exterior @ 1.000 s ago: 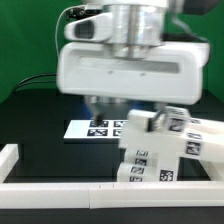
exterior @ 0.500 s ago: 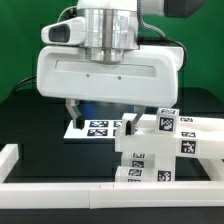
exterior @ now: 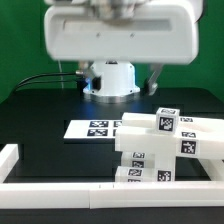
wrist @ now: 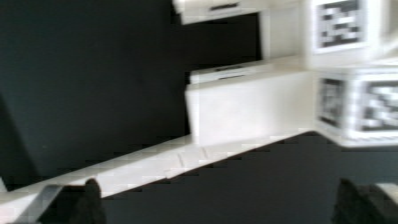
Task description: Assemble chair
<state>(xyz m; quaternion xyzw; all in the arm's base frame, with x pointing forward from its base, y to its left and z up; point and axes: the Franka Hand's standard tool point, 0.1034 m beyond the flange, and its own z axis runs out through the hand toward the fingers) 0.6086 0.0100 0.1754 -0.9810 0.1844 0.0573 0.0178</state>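
Observation:
The chair [exterior: 160, 150] is a white stepped stack of blocky pieces with black-and-white tags, standing at the exterior view's right near the front rail. It also shows close up in the wrist view [wrist: 258, 110]. My gripper [wrist: 217, 205] is open and empty: its two dark fingertips [wrist: 68, 205] stand far apart over bare black table, short of the chair. In the exterior view the hand's white housing [exterior: 120, 35] shows, high above the table, and the fingers show below the housing.
The marker board [exterior: 92, 128] lies flat on the black table beside the chair. A low white border rail [exterior: 60, 190] runs along the front and left edges and also shows in the wrist view [wrist: 125, 165]. The arm's base [exterior: 110, 78] stands at the back.
The hand has risen from low over the marker board and chair to high above the table. The chair has shifted slightly to the left.

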